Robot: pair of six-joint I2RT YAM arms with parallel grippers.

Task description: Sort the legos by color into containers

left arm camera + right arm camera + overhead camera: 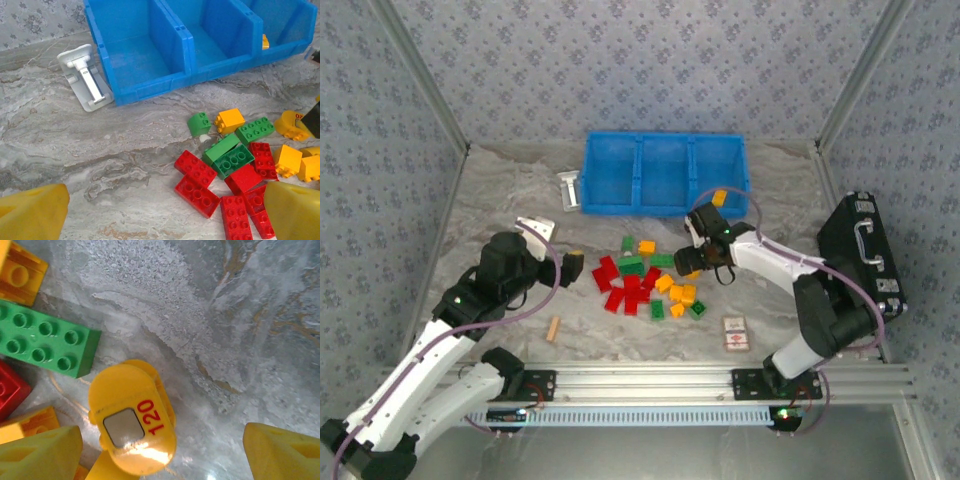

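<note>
Legos (645,285) at right pincer (162,452): a rounded yellow piece (132,415) marked 120 lies on the counter (225,315) between the fingers. It sits close to the finger (40,455) at the wrist view's left edge and well apart from the other. Whether piece and finger touch, I cannot tell.
Right pincer state: wide, gripping nothing, low over the pile's right edge.
Just past it: a green brick (45,342), with an orange brick (17,272) beyond it and a red brick (7,390) beside it.
Left pincer (570,265): wide, empty, at the pile's left edge. A red cluster (197,180) lies just ahead, nearer its right finger (295,210).
Pile: red, green and orange pieces, clustered mid-counter between the two pincers, many touching.
Bin (638,170): blue, three compartments, behind the pile. One binned brick (719,197), orange, lies in the right compartment.
Beside bin: a white bracket (85,77) just off its left end.
Edges: case (860,250) at far right; card (734,333) and stick (553,328) near the front.
</note>
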